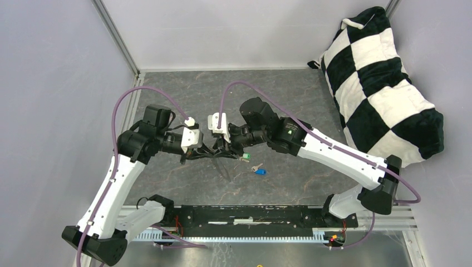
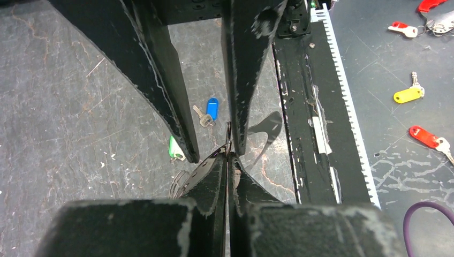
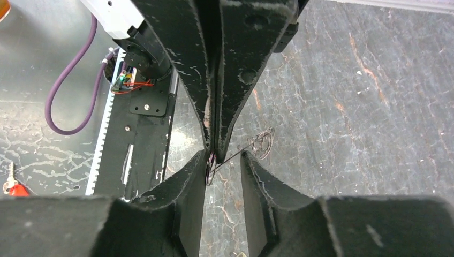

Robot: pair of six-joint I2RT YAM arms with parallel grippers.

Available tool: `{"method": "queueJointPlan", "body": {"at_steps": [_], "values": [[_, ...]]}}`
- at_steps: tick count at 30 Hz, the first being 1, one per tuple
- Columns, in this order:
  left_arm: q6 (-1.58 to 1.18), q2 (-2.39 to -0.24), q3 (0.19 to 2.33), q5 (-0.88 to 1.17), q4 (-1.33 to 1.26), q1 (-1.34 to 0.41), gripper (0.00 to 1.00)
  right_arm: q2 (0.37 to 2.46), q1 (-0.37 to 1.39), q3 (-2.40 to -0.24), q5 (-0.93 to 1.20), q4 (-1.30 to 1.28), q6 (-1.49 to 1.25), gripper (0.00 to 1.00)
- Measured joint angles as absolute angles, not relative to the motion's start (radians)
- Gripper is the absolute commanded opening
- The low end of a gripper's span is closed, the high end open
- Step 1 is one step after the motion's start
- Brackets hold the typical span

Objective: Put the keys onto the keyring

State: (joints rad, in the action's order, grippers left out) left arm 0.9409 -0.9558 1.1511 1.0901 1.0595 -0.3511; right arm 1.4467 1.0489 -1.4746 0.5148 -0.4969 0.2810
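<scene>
My left gripper (image 2: 228, 155) is shut on the keyring (image 2: 182, 182), a thin grey wire loop that hangs from its tips above the dark table. Facing it tip to tip, my right gripper (image 3: 225, 158) stands open, and a small coil of the keyring (image 3: 210, 168) lies against its left finger. From above, the two grippers (image 1: 207, 151) (image 1: 221, 149) meet mid-table with the keyring (image 1: 224, 166) dangling below them. The green-headed key (image 1: 245, 158) and the blue-headed key (image 1: 260, 171) lie loose on the table just right of the grippers; the left wrist view shows both, green (image 2: 174, 148) and blue (image 2: 212, 108).
A black-and-white checkered cushion (image 1: 384, 83) fills the back right corner. A black rail (image 1: 250, 214) runs along the near edge between the arm bases. Beyond it, on the lower surface, lie spare keys with red (image 2: 424, 136) and yellow (image 2: 408, 95) tags.
</scene>
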Motion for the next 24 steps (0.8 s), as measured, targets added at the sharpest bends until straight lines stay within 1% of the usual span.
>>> {"method": "queueJointPlan", "body": {"at_steps": [4, 6, 7, 8, 10, 11, 12, 13, 14, 19, 24], "values": [[0.941, -0.954, 1.151, 1.083, 1.058, -0.351, 0.02, 1.457, 1.049, -1.475, 0.51, -0.499, 0.276, 0.19], [0.941, -0.954, 1.151, 1.08, 1.057, -0.351, 0.02, 1.456, 1.049, -1.475, 0.507, -0.497, 0.274, 0.1], [0.941, -0.953, 1.151, 1.077, 1.057, -0.351, 0.02, 1.456, 1.049, -1.474, 0.503, -0.495, 0.273, 0.07], [0.941, -0.953, 1.151, 1.075, 1.057, -0.351, 0.04, 1.455, 1.049, -1.47, 0.503, -0.488, 0.273, 0.05], [0.941, -0.953, 1.151, 1.072, 1.057, -0.351, 0.09, 1.44, 1.049, -1.442, 0.5, -0.461, 0.266, 0.01], [0.941, -0.953, 1.151, 1.073, 1.056, -0.351, 0.16, 1.426, 1.047, -1.419, 0.496, -0.435, 0.261, 0.01], [0.94, -0.953, 1.151, 1.075, 1.055, -0.351, 0.28, 1.407, 1.047, -1.387, 0.494, -0.4, 0.253, 0.01], [0.939, -0.953, 1.151, 1.075, 1.052, -0.351, 0.36, 1.385, 1.045, -1.348, 0.492, -0.356, 0.241, 0.01], [0.937, -0.953, 1.151, 1.077, 1.054, -0.352, 0.39, 1.358, 1.042, -1.306, 0.485, -0.316, 0.228, 0.01], [0.896, -0.953, 1.151, 1.078, 1.037, -0.353, 0.41, 1.215, 1.009, -1.063, 0.472, -0.049, 0.113, 0.01], [0.796, -0.933, 1.143, 1.084, 0.973, -0.353, 0.39, 1.133, 1.005, -0.841, 0.471, 0.303, -0.06, 0.01]]}}
